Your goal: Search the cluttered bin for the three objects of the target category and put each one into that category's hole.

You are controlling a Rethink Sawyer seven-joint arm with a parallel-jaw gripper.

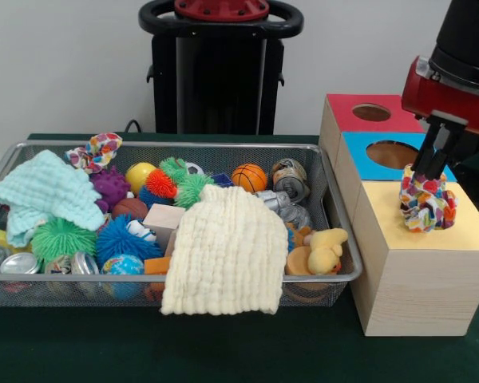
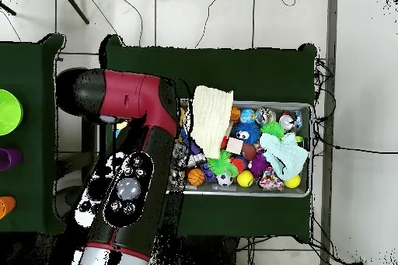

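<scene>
The wire mesh bin (image 1: 339,275) is full of toys; it also shows in the overhead view (image 2: 309,151). My gripper (image 1: 425,179) is shut on the top of a ruffled fabric piece (image 1: 428,206), whose lower end rests on the yellow top of the nearest wooden box (image 1: 471,231). That box's hole is hidden under the piece. A second ruffled piece (image 1: 96,151) lies on the bin's far left rim and shows in the overhead view (image 2: 270,181). No third piece shows. In the overhead view my arm (image 2: 132,176) hides the gripper and the boxes.
A cream waffle cloth (image 1: 223,255) hangs over the bin's near rim. A mint-green cloth (image 1: 44,191) lies at the bin's left. Blue-topped (image 1: 359,148) and red-topped (image 1: 343,108) boxes, each with an open hole, stand behind the yellow one. Balls, tins and a duck fill the bin.
</scene>
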